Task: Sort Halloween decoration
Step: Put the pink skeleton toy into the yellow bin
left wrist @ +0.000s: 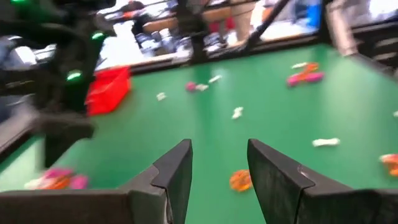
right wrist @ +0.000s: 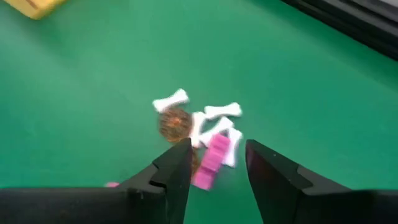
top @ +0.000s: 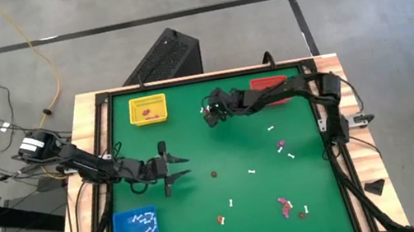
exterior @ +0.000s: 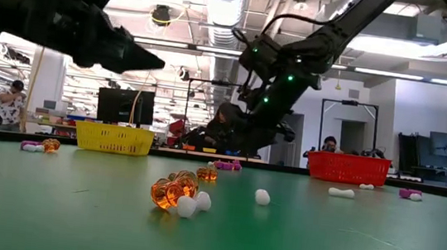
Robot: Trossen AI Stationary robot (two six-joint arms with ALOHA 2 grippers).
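Small Halloween decoration trinkets lie scattered on the green table: white bones, a purple-pink group and orange ones. My right gripper is open and slants down over a small cluster near the far middle, made of white bones, an orange pumpkin and a pink piece. The pink piece lies between the fingers. My left gripper is open at the table's left middle. It points level toward an orange trinket lying on the table.
A yellow tray holding purple-pink pieces stands at the far left, a red tray at the far right under my right arm, and a blue tray holding white bones at the near left. The low view shows trinkets near the camera.
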